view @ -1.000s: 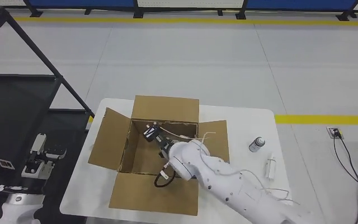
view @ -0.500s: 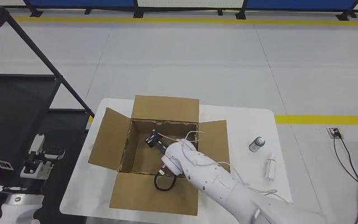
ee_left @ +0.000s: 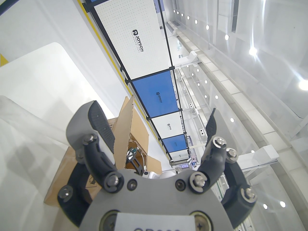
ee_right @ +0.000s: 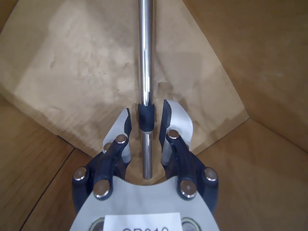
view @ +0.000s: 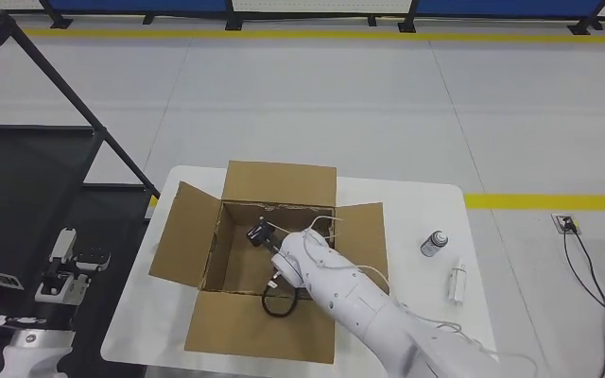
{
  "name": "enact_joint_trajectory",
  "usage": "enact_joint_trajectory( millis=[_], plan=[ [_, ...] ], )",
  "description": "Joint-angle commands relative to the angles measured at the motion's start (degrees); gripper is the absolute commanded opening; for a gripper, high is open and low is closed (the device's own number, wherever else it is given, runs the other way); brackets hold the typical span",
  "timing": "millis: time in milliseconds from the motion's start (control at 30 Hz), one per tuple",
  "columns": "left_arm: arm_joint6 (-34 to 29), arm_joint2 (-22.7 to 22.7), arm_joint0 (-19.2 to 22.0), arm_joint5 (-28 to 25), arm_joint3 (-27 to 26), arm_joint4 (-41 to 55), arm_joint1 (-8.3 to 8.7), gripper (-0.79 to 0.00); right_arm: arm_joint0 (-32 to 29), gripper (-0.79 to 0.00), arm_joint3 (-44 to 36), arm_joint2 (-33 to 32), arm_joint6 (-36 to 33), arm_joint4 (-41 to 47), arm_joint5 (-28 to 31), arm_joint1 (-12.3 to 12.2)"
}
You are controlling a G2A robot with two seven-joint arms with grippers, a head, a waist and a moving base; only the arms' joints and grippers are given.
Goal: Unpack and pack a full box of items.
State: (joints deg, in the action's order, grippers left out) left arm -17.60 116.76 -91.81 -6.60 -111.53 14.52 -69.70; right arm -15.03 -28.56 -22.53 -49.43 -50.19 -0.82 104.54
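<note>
Box (view: 280,182) sits open, flaps out. Right gripper (ee_right: 147,111) is down inside the box, released, with its jaws either side of the steel tube (ee_right: 146,49). The tube lies flat on the box floor, pads clear of it. Left gripper (ee_left: 154,116) is outside the box, spread wide and holding nothing.

Right arm (view: 326,279) is inside the open box (view: 280,180), perhaps over a cable (view: 274,308).

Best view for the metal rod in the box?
Right wrist view: metal rod lies full-length on the box floor inside the open right gripper. Top view: right arm covers it. Left wrist view: box from outside.
</note>
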Motion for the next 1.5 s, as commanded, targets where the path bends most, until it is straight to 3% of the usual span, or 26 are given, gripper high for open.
enact_joint_trajectory(
  millis=[0,200,400,700,733,833,1000,1100,1267,1433,1467],
  plan=[
    [0.0,-0.1,0.0,0.0,0.0,-0.1,0.0,0.0,0.2,-0.456,-0.3,-0.3,-0.2,0.0,0.6,0.2],
    [0.0,-0.1,0.0,0.0,0.0,-0.1,0.0,0.0,0.2,-0.422,-4.9,-2.0,-2.2,-0.3,1.1,-0.3],
    [0.0,-0.1,0.0,0.0,0.0,-0.1,0.0,0.0,-2.3,-0.428,-17.0,-5.5,-6.6,-2.6,-0.6,-3.4],
    [0.0,-0.1,0.0,0.0,0.0,-0.1,0.0,0.0,-15.8,-0.394,-51.7,-18.4,-18.0,-14.9,-3.1,-12.4],
    [0.0,-0.1,0.0,0.0,0.0,-0.1,0.0,0.0,-18.0,-0.372,-56.0,-20.6,-19.3,-16.7,-3.1,-13.3],
    [0.0,-0.1,0.0,0.0,0.0,-0.1,0.0,0.0,-24.2,-0.191,-67.9,-27.5,-21.4,-23.1,-3.7,-15.8],
    [0.0,-0.1,0.0,0.0,0.0,-0.1,0.0,0.0,-31.8,-0.154,-81.3,-41.4,-23.0,-29.6,-4.9,-18.4],
    [0.0,-0.1,0.0,0.0,0.0,-0.1,0.0,0.0,-34.2,-0.191,-84.5,-49.9,-24.2,-31.1,-6.0,-19.3],
    [0.0,-0.1,0.0,0.0,0.0,-0.1,0.0,0.0,-35.8,-0.095,-84.2,-62.1,-26.3,-34.7,-7.2,-20.6],
    [0.0,-0.1,0.0,0.0,0.0,-0.1,0.0,0.0,-37.5,-0.074,-80.6,-71.2,-28.0,-36.0,-7.1,-21.6],
    [0.0,-0.1,0.0,0.0,0.0,-0.1,0.0,0.0,-37.9,-0.105,-79.6,-72.8,-28.4,-36.3,-6.7,-21.8]
  ],
)
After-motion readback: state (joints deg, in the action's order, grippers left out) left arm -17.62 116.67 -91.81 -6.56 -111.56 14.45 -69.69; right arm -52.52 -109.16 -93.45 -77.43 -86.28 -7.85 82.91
